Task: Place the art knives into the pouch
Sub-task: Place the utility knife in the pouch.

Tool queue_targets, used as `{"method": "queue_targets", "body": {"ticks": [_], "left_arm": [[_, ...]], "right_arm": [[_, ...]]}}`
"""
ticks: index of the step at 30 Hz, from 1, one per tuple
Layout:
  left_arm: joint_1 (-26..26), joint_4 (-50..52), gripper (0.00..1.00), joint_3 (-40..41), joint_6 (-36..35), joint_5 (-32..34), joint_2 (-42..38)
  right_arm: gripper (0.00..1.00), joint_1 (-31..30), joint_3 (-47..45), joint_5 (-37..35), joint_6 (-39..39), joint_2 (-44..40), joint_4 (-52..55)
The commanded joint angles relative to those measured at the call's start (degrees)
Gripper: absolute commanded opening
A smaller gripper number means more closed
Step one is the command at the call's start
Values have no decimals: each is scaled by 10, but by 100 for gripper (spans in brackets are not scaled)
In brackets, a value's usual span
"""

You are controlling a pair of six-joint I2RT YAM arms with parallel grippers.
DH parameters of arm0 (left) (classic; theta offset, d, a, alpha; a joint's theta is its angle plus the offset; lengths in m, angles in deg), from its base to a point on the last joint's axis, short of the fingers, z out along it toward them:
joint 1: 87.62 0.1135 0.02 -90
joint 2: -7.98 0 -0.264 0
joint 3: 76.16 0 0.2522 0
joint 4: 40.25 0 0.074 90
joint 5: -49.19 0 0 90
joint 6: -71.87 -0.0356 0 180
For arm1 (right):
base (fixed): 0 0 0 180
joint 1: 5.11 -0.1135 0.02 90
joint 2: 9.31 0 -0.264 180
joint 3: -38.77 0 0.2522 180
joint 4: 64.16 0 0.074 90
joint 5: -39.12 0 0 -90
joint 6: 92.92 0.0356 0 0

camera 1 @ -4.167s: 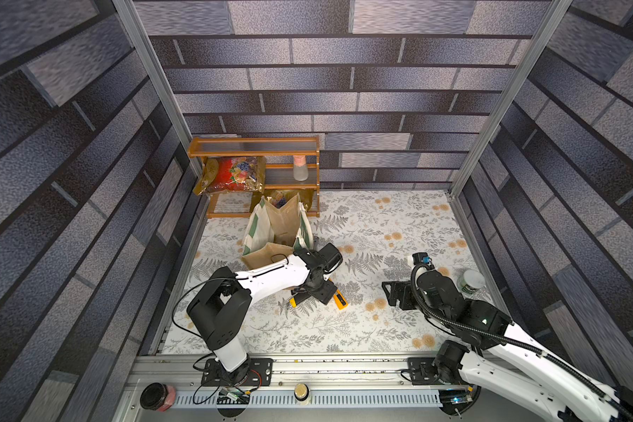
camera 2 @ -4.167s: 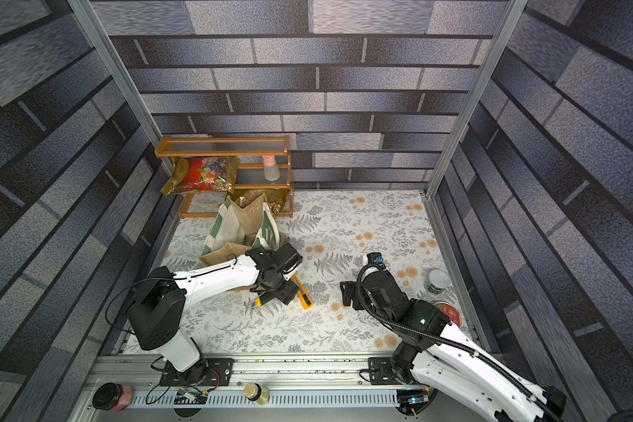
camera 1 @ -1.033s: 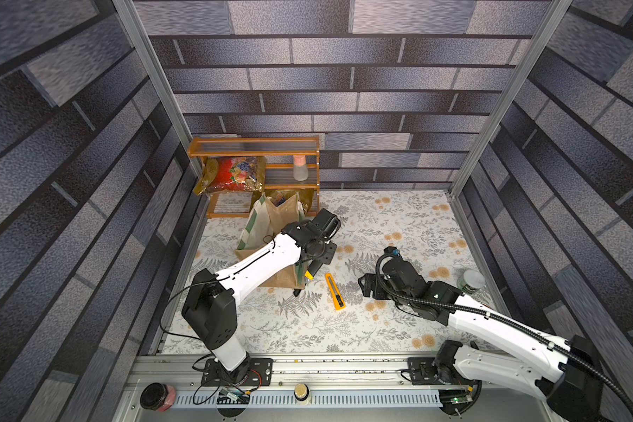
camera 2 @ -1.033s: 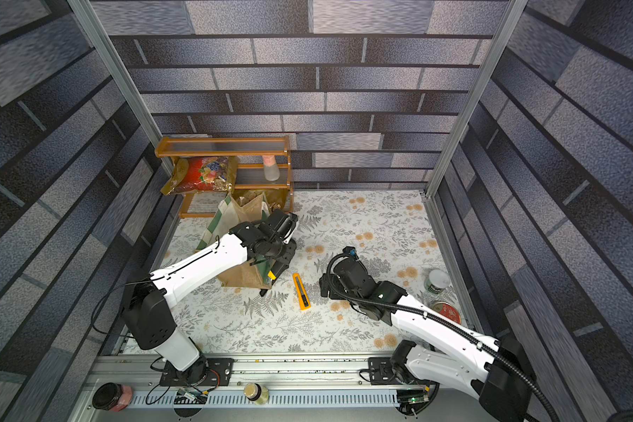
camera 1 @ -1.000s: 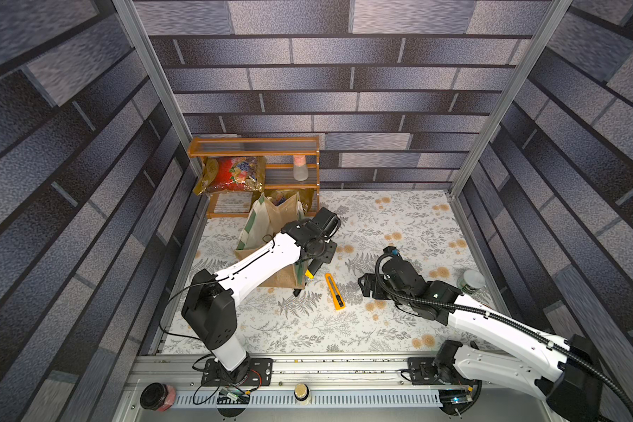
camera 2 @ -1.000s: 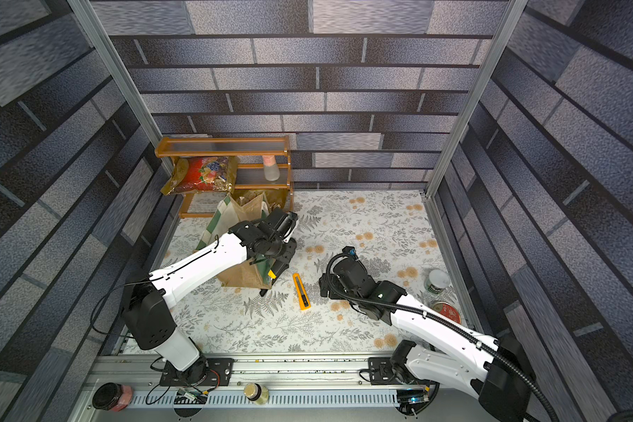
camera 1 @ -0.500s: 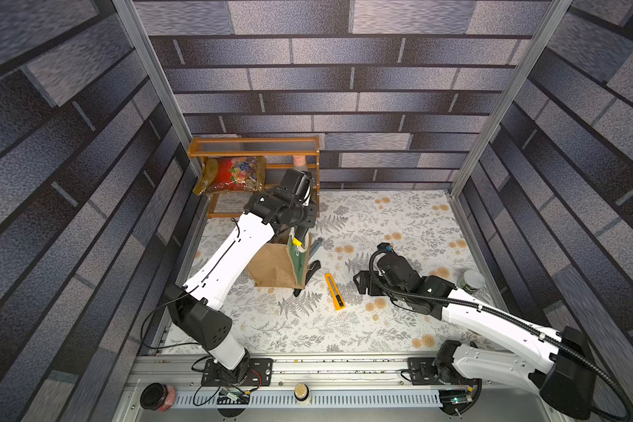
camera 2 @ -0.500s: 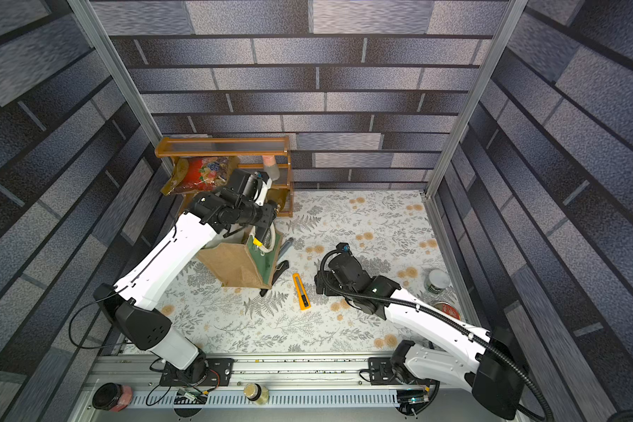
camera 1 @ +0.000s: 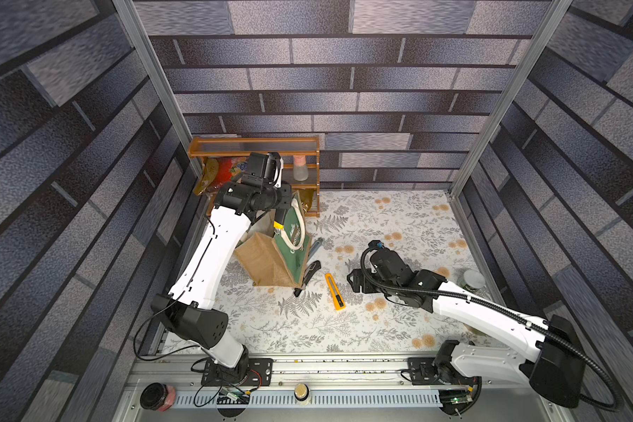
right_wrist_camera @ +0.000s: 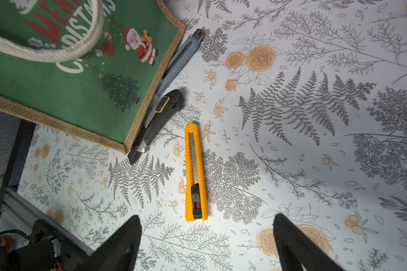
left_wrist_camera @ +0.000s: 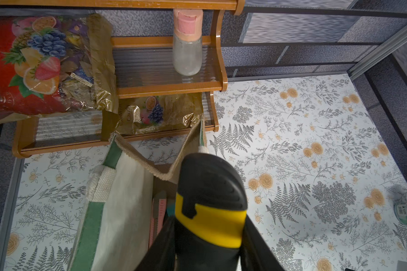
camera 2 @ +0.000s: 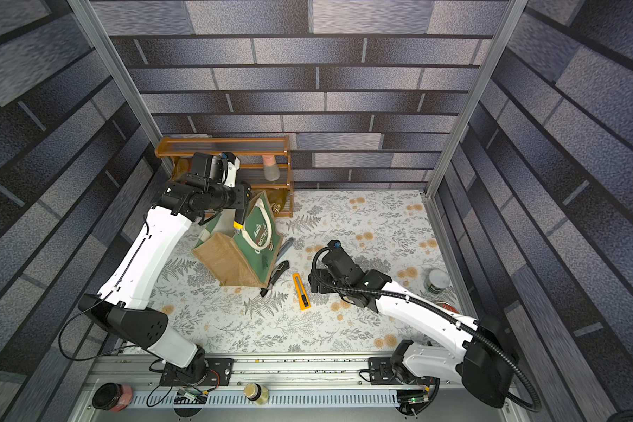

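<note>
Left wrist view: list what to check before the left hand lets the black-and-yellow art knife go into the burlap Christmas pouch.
1. Grip: left hand shut on black-and-yellow art knife: ok.
2. Knife above the open mouth of the tan burlap pouch with green panel: ok, close to its rim.
3. Pouch standing: ok.
4. Mouth unblocked, white rope handle hangs outside: ok.
5. Clearance: right hand open, apart from pouch, over the orange plastic knife on the table: ok.
6. Room inside pouch: cannot tell; a pink item lies there.
</note>
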Motion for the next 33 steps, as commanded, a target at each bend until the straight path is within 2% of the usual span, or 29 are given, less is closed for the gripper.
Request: {"method": "queue_targets", "body": {"ticks": [1, 9, 12, 19, 26, 29, 30, 32, 33], "left_arm": [[-2, 1, 40, -35, 1, -25, -18], [20, 14, 41, -31, -11, 10, -5], [21, -6, 42, 19, -16, 30, -12], [24, -85, 44, 202, 17, 62, -45], [25, -104, 46, 282, 31, 58, -60], [24, -108, 58, 298, 32, 59, -67], [24, -110, 66, 303, 34, 60, -72], [24, -115, 93, 311, 37, 61, -82], [22, -115, 100, 314, 38, 60, -87]], "right_arm": [[89, -2, 15, 15, -6, 11, -8], [88, -3, 19, 29, -4, 26, -20], [88, -2, 22, 25, -5, 32, -17], [87, -3, 12, 40, 26, 60, -34], [85, -3, 6, 38, 34, 91, -45], [85, -6, 6, 33, 35, 102, -46], [84, -8, 5, 32, 34, 105, -49], [85, -14, 8, 31, 33, 113, -51], [86, -18, 12, 28, 31, 119, -48]]}}
